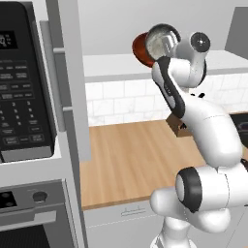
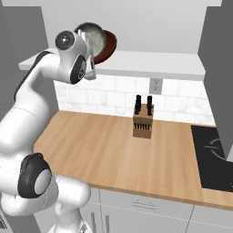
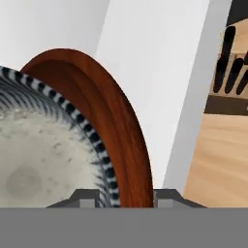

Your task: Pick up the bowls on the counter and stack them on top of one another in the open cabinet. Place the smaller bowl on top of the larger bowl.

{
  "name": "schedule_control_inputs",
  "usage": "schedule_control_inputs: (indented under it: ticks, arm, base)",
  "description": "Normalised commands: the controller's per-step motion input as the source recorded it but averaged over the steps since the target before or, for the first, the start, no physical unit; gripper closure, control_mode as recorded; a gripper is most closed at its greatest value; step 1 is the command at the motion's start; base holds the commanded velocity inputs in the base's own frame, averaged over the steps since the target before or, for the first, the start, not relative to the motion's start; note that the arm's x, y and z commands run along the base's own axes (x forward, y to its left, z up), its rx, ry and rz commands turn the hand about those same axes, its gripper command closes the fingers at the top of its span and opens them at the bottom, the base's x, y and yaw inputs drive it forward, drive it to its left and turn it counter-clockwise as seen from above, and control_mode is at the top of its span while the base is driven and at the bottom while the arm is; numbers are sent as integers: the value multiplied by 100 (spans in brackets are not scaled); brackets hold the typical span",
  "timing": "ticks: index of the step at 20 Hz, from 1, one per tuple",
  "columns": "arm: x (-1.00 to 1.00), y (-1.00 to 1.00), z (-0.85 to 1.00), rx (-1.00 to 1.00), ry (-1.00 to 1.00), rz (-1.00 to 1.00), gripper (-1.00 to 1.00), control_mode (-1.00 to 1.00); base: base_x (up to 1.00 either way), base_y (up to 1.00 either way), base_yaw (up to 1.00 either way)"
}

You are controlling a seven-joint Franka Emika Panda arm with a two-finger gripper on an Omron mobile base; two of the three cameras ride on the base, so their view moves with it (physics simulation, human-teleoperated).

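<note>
While bowls [image 1: 154,44] tilt, counter [image 1: 131,157] bare wood, knife block [image 2: 143,119]

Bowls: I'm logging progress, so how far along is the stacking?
Neither bowl is on the counter. The grey bowl sits inside the brown bowl, both tipped on edge at the cabinet shelf, gripper at their rims. Left: settling them flat, releasing.
</note>
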Motion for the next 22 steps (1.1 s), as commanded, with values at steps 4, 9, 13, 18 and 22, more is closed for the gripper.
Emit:
schedule_control_inputs:
  ticks: [4,9,13,18,22]
  arm:
    - [91,0,-11,0,16,-7,100,-100]
    - [100,0,0,0,5,-8,100,-100]
    - [62,0,0,0,4,-5,-100,-100]
    - [-43,-11,0,1,-7,0,-100,-100]
    - [-100,-69,-45,13,-38,0,-100,-100]
  base:
    - [0,0,0]
    - [0,0,0]
    - [0,0,0]
    - [0,0,0]
    - [0,0,0]
